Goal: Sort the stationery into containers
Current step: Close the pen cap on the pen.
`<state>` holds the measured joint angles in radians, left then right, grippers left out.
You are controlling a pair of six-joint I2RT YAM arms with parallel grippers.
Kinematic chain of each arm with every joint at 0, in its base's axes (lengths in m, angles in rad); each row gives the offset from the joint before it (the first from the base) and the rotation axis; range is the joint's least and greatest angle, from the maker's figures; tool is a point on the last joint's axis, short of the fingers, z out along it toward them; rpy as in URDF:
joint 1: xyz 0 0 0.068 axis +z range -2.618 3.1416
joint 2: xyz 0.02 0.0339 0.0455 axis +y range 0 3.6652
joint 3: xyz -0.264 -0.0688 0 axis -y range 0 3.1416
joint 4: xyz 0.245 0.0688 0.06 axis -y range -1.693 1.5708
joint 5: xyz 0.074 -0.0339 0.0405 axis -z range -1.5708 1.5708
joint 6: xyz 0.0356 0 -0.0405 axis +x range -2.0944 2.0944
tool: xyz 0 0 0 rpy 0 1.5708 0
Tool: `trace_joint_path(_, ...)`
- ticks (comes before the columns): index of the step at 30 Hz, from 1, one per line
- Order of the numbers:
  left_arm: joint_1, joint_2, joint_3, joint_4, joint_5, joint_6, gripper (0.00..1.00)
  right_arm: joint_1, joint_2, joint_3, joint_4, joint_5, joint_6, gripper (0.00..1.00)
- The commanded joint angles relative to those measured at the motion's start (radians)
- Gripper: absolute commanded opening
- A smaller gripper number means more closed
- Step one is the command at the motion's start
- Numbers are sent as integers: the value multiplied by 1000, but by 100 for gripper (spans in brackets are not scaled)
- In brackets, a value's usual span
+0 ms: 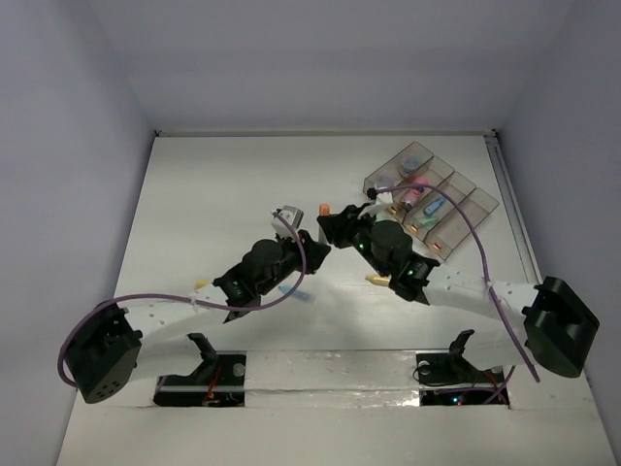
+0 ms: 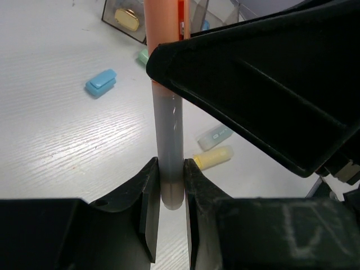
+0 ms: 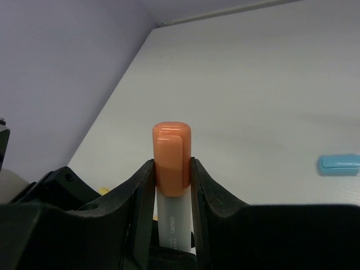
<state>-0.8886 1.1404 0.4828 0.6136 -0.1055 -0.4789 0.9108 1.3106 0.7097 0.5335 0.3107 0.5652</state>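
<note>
Orange-capped marker w/ grey-white barrel (image 3: 171, 140) is held over the white table (image 1: 213, 194), just left of the smoky four-compartment plastic tray (image 1: 386, 167). My right gripper (image 3: 171, 163) is clamped on its cap & my left gripper (image 2: 170, 169) on the barrel's other end. Stubby blue marker (image 2: 102, 82) lies on the table nearby.

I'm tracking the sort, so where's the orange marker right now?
In the top view the orange marker is mid-table, left of the tray, right gripper shut on its cap, left gripper on its grey barrel.
</note>
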Motion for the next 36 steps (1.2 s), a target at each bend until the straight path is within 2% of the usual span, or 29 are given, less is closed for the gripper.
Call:
trace_joint_path(1,25,-96,103,134,18,69,0,53,-36,4,-220,-195,-77,9)
trace_joint_path(4,25,-152,88,126,70,72,0,53,-72,-10,-230,-271,-111,9)
trace_joint_path(9,25,-261,71,89,18,66,0,53,-116,-9,-244,-378,-93,10)
trace_joint_path(15,25,-292,99,103,79,76,0,53,-93,-22,-191,-467,-50,9)
trace_joint_path(22,25,-358,154,66,93,88,0,53,-65,-52,-190,-502,-8,7)
trace_joint_path(26,25,-380,188,45,52,123,0,53,-60,-88,-204,-515,30,5)
trace_joint_path(32,25,-364,249,6,-23,178,0,88,-25,-62,-322,-460,25,4)
trace_joint_path(36,25,-346,263,-5,-66,192,0,88,-22,-61,-325,-441,33,4)
